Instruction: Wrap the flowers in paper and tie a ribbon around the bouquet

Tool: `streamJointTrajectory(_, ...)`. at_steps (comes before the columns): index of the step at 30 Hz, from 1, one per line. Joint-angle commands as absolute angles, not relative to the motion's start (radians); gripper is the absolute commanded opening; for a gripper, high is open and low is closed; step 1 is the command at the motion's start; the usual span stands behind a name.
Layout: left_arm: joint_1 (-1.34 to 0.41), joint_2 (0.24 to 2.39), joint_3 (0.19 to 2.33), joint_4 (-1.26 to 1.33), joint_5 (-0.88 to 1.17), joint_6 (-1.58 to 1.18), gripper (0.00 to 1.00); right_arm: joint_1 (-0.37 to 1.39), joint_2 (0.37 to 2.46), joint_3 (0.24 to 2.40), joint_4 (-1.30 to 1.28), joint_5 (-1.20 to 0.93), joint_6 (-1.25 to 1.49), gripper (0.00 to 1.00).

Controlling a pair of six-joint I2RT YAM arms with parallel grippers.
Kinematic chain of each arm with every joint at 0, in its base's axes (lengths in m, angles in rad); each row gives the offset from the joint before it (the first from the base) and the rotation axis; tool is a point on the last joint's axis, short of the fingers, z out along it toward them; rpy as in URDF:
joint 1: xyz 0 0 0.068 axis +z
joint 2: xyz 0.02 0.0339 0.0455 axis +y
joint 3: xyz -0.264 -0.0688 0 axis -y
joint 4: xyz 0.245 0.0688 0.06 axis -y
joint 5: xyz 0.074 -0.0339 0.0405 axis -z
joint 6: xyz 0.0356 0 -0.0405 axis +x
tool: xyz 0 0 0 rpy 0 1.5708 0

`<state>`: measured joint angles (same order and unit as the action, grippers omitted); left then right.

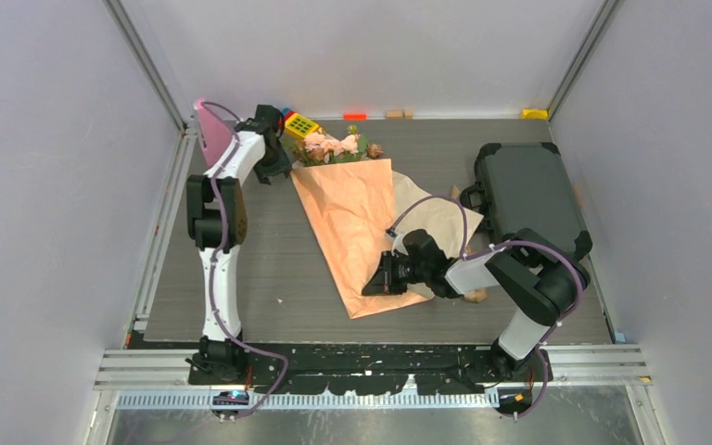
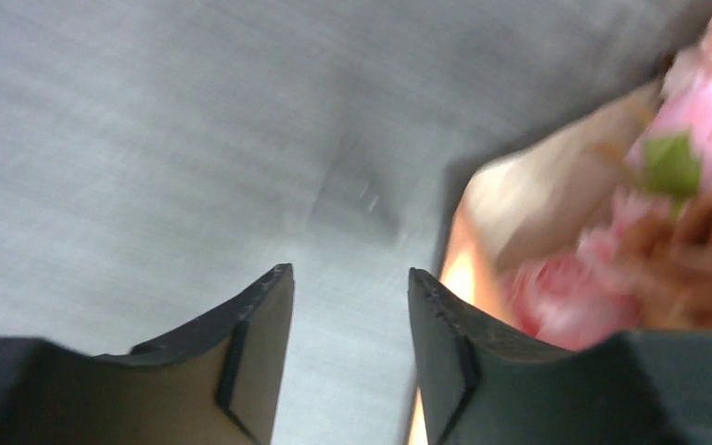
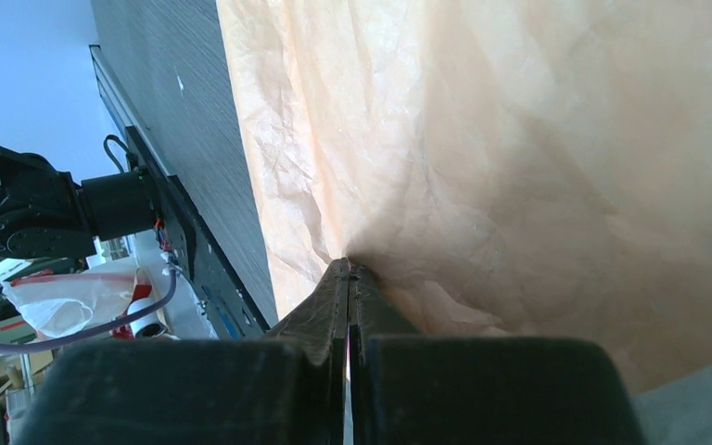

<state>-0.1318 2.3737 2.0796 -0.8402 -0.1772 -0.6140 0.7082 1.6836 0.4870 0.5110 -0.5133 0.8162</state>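
On table: paper folded into cone, peach side up, narrow end toward arms. flowers poke out of far wide end.
right gripper — jaws pressed together, pinching puckered paper at cone's near end.
left gripper — jaws partly apart, nothing between them, over bare table just beside flowers.

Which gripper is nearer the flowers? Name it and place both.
Left. The left gripper sits open beside the flowers; the right gripper is far off, shut on the paper at its near end.
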Motion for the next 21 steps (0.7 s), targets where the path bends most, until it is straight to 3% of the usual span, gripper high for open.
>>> streamJointTrajectory(1,-0.123,2.022,1.859,-0.793,-0.147,-0.629,0.54,0.704,1.674,0.462,0.366,-0.403,0.781,0.02)
streamJointTrajectory(7,-0.165,1.663,1.290,-0.487,0.070,-0.702,0.59,0.709,1.582,0.525,0.237,-0.388,0.747,0.05)
streamJointTrajectory(11,-0.197,1.617,1.084,-0.322,0.323,-0.743,0.40,0.715,1.534,0.577,0.145,-0.359,0.717,0.06)
streamJointTrajectory(14,-0.232,1.628,1.032,-0.228,0.403,-0.763,0.27,0.727,1.519,0.602,0.126,-0.350,0.715,0.06)
streamJointTrajectory(21,-0.276,1.679,1.029,-0.184,0.402,-0.769,0.13,0.770,1.541,0.655,0.104,-0.320,0.722,0.05)
